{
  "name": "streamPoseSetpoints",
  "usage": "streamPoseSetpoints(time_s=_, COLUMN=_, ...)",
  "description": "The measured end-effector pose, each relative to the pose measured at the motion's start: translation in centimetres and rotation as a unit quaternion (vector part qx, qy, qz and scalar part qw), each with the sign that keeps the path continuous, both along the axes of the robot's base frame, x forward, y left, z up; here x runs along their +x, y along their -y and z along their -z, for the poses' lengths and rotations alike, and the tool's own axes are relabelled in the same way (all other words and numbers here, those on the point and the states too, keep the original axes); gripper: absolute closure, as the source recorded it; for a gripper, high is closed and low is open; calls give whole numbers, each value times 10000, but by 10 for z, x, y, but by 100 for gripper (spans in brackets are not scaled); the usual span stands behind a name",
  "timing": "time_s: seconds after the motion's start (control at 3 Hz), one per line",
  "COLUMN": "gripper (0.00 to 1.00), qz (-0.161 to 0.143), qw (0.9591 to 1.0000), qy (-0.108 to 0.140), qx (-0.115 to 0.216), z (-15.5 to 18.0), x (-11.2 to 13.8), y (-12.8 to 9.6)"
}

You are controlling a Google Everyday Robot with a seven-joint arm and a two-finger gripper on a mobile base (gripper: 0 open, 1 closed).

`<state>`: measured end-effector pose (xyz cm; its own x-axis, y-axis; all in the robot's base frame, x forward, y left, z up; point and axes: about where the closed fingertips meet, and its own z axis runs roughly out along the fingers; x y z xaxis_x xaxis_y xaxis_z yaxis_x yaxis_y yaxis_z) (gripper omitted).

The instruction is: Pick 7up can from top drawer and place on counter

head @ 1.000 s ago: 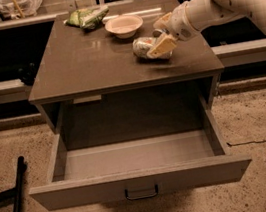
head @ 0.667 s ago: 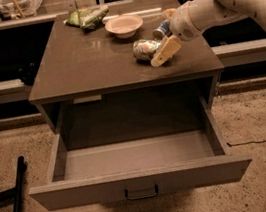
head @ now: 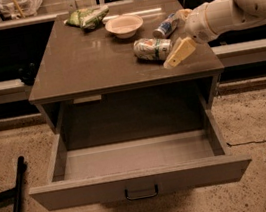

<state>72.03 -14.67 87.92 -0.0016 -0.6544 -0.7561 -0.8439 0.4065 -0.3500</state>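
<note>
The 7up can [head: 153,49] lies on its side on the counter [head: 85,65], right of the middle, near the front edge. My gripper [head: 176,40] is just to the right of the can, low over the counter, open and holding nothing. One cream finger [head: 180,53] points down to the left, close to the can's end but apart from it. The top drawer [head: 140,181] is pulled fully out below the counter, and its inside shows nothing in it.
A pale bowl [head: 124,26] stands at the back middle of the counter. A green snack bag [head: 87,18] lies at the back left. A slimmer blue-and-silver can [head: 166,25] lies behind the gripper. Dark bars [head: 17,196] lie on the floor at both sides.
The gripper has drawn back from the 7up can a little to the right. The can stays lying on the counter.
</note>
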Motion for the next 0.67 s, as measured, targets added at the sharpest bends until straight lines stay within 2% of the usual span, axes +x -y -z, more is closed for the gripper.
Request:
streamPoseSetpoints(time_s=0.33, gripper=0, qz=260, qw=9995, qy=-6, qx=194, z=5, x=-14, y=29)
streamPoseSetpoints(time_s=0.67, gripper=0, qz=341, qw=9992, qy=-13, qx=228, z=7, x=-18, y=39)
